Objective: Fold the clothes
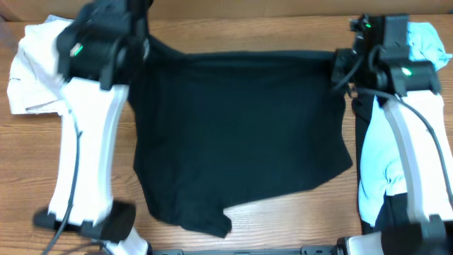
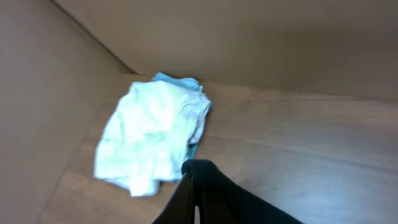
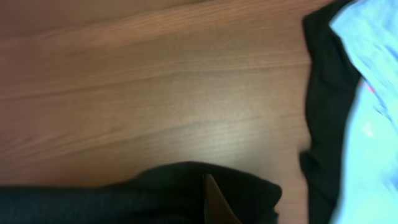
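Note:
The large black garment (image 1: pixel 241 134) is held up by its far corners over the middle of the wooden table (image 1: pixel 248 227), its lower left hem bunched. My left gripper (image 1: pixel 145 46) is at its far left corner, shut on the black fabric, which is pinched between the fingers in the left wrist view (image 2: pixel 194 186). My right gripper (image 1: pixel 340 67) is at its far right corner, shut on the black fabric bunched round the fingers in the right wrist view (image 3: pixel 211 199). A light blue shirt (image 1: pixel 375 170) lies at the right on another black piece (image 1: pixel 364 120). No white label shows.
A crumpled white and pale blue cloth pile (image 1: pixel 35 71) lies at the far left, just ahead of the left gripper in the left wrist view (image 2: pixel 152 134). The light blue shirt (image 3: pixel 373 93) and black piece (image 3: pixel 323 93) lie right of the right gripper. A brown wall (image 2: pixel 249 37) backs the table.

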Motion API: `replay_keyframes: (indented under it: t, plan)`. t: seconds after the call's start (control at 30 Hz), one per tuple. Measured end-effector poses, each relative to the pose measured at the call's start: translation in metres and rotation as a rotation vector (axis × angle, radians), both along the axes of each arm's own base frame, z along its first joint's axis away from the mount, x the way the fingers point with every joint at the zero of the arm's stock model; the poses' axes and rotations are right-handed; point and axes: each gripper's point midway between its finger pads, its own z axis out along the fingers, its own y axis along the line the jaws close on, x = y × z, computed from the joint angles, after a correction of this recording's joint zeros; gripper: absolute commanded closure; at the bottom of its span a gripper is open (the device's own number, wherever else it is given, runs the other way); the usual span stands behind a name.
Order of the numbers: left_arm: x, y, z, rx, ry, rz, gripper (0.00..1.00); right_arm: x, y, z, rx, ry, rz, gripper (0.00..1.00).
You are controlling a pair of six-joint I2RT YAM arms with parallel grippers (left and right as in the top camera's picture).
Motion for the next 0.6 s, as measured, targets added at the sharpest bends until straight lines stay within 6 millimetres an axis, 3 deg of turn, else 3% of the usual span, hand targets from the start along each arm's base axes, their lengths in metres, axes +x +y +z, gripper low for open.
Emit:
replay_keyframes:
  t: [0.1,0.23,0.3,0.4,0.6]
  plan:
    - [0.053,0.003,-0.058,0.024,0.074,0.029,0.96,0.040,0.001,-0.046,-0.008,0.022,0.000,0.93]
    - [0.093,0.002,-0.117,0.040,0.137,0.041,0.96,0.070,0.002,-0.102,-0.022,0.065,0.007,0.85]
    - [0.102,0.000,-0.140,0.044,0.174,0.039,0.96,0.075,0.001,-0.111,-0.035,0.066,0.009,0.85]
    - [0.103,-0.005,-0.159,0.026,0.226,0.015,0.96,0.075,-0.005,-0.111,-0.042,0.068,-0.001,0.85]
    - [0.069,-0.023,-0.192,-0.113,0.403,-0.012,0.96,0.045,-0.029,-0.128,-0.008,0.213,-0.022,0.84]
